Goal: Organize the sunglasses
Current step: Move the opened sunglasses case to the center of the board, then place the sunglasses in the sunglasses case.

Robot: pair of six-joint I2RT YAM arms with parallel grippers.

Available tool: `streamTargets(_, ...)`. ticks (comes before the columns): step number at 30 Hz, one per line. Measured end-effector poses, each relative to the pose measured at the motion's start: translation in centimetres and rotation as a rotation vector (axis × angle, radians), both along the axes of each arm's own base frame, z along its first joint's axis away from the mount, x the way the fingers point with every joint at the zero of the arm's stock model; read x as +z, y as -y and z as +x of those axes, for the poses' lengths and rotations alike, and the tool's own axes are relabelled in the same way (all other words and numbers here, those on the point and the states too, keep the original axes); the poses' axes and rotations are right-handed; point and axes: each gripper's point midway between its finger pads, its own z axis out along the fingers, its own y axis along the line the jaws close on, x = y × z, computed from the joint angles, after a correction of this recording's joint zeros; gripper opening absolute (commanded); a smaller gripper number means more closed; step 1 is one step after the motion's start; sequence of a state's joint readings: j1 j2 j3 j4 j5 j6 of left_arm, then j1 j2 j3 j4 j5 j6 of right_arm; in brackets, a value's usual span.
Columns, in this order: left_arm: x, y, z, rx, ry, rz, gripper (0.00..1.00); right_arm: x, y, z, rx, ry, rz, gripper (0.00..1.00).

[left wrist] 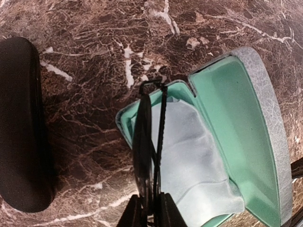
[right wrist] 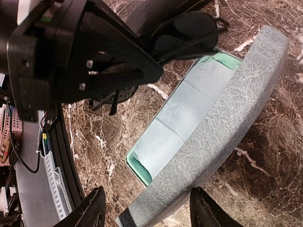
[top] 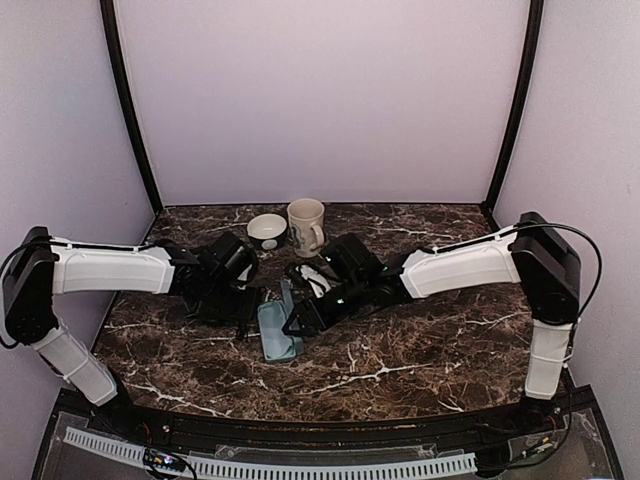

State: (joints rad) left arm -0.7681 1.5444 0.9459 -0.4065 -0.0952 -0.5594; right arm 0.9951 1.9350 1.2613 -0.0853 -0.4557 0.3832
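Marble tabletop [top: 400,350], brown, white-veined; lilac walls [top: 320,100]; sunglasses [left wrist: 142,137] held over open case [left wrist: 232,123].

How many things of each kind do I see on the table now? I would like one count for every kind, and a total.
Sunglasses: 1 pair in view
Cases: 2, the grey-blue case and the black case
Cloth: 1
Mug: 1
Bowl: 1
Total: 6
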Motion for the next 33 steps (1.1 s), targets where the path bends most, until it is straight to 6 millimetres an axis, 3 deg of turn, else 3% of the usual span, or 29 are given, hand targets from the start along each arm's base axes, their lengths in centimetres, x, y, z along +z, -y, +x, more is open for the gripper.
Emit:
streamTargets(8,-0.3,2.0,-0.2,0.038,-0.024,0.053,0.1,0.2,0.3,-0.5,0.022,0.01,0.014,0.61)
streamTargets(18,-0.4,1.2,-0.5,0.114,-0.037,0.114,0.11,0.1,0.6,-1.3,0.061,0.008,0.03,0.61)
streamTargets(33,-2.0,2.2,-0.3,0.137,-0.072,0.139,0.22,0.2,1.1,-1.8,0.087,0.006,0.046,0.61)
